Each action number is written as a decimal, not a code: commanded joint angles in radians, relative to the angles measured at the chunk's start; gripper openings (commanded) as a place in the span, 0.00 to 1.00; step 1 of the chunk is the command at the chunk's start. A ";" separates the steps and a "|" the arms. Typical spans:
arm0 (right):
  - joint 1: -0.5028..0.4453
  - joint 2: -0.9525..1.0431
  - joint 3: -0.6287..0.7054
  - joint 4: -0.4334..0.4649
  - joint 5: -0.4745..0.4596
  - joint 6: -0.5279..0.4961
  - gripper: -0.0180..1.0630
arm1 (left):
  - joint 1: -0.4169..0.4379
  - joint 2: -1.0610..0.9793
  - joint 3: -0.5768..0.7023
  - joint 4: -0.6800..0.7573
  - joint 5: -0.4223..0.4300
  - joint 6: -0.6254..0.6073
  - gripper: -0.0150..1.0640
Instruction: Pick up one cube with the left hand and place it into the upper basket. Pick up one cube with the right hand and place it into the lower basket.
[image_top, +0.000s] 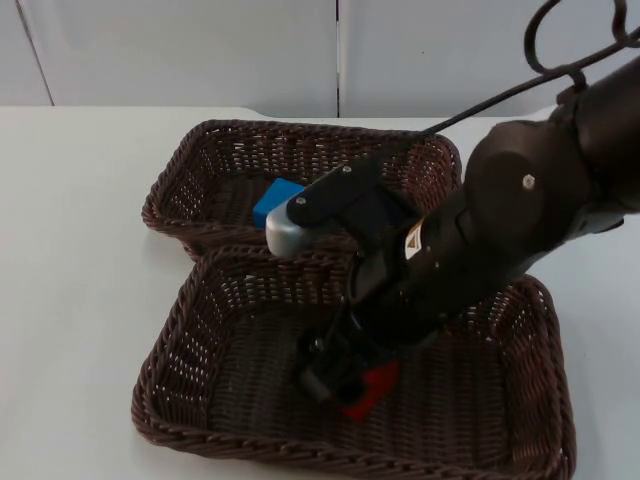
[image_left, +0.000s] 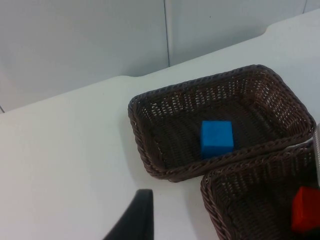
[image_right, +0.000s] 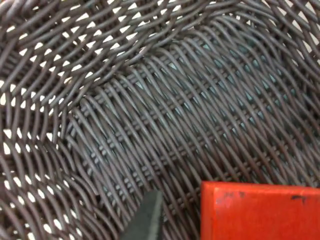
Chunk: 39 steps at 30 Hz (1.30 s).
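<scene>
I see two dark brown wicker baskets on the white counter (image_top: 70, 250), touching along one edge. Upper basket (image_top: 215, 140) sits nearer the grey partition wall (image_top: 180, 50), lower basket (image_top: 190, 330) nearer the camera.

Blue cube (image_top: 275, 200) rests on the floor of the upper basket, near the wall it shares with the lower one. The left wrist view has the same cube (image_left: 217, 138) sitting flat, apart from the basket walls.

Right arm (image_top: 530, 210) reaches down into the lower basket. Right hand (image_top: 345, 385) is low over the basket floor, roughly mid-basket, with the red cube (image_top: 368, 390) at its tip. In the right wrist view the red cube (image_right: 260, 211) lies right next to one black fingertip (image_right: 145, 217), woven floor behind both. The fingers are opening and have let go of the cube, and I can't tell whether the cube is resting on the weave or just above it.

Left hand: one black fingertip (image_left: 137, 217) over bare counter beside the upper basket, well off the baskets. I can't tell how far it's open; nothing visible at that finger. The left wrist view also catches the red cube (image_left: 306, 209) inside the lower basket (image_left: 235, 190).
</scene>
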 joint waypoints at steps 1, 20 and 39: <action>0.007 -0.038 0.001 0.005 0.007 -0.003 0.83 | -0.002 -0.005 0.006 -0.010 -0.001 -0.005 0.99; 0.007 -0.742 0.091 0.005 0.109 0.012 0.83 | -0.002 -0.296 0.006 -0.020 0.150 -0.005 0.99; 0.007 -1.436 0.412 -0.005 0.258 0.061 0.83 | -0.002 -0.633 0.182 -0.019 0.285 -0.025 0.99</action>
